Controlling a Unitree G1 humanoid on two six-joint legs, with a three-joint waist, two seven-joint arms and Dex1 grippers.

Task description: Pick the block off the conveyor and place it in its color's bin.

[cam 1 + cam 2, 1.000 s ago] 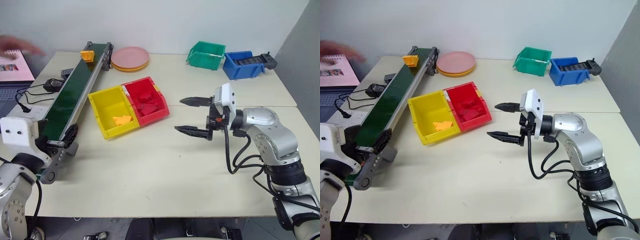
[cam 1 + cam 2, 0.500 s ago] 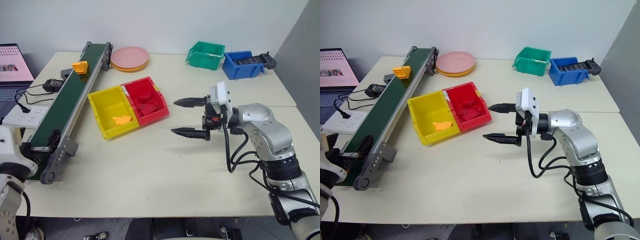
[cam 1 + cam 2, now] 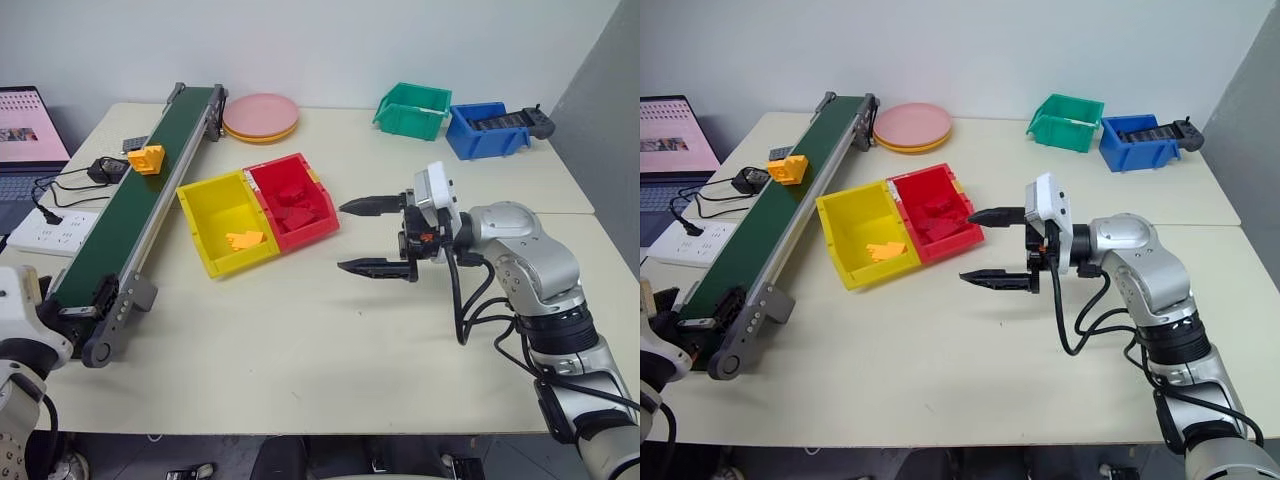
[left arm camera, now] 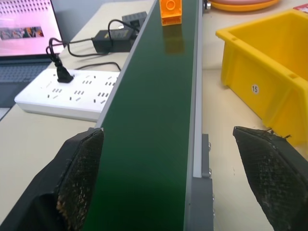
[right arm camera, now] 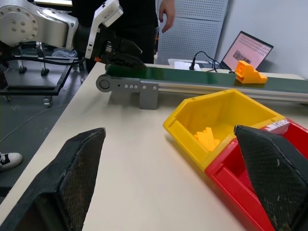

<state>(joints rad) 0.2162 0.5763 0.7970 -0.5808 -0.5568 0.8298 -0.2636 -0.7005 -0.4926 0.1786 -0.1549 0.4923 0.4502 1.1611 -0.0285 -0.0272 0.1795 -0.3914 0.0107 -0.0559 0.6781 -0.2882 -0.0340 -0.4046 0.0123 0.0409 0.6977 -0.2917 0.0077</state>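
Left wrist view is giving me the block (image 4: 171,9) sitting on the dark green belt of the conveyor (image 4: 149,125), far ahead of my left hand (image 4: 175,178) and straight up the belt from it. From the head camera, the block (image 3: 146,158) is riding about a third of the way down from the far roller, on the belt's left half. My left hand is waiting at the near end of the conveyor with its fingers spread wide, one finger (image 4: 77,178) standing on each side of the belt, nothing between them.

The belt's long axis is running from that hand away toward the pink plates (image 3: 259,117), so the block is lying along the hand's own pointing line. I am judging the left arm the natural one for the pick. The block looks roughly cubic with a notched, stepped top, so I am not reading any strong long axis on it; it may be turned slightly against the rails, but it is too small here for me to be sure.

My right hand (image 3: 373,237) is hovering open and empty over the surface, fingers aimed left toward the joined bins, well apart from the conveyor. The yellow bin (image 3: 196,197) is sitting just beside the conveyor's right rail, with orange pieces already lying in it, and the red bin (image 3: 318,222) is joined on its far side.
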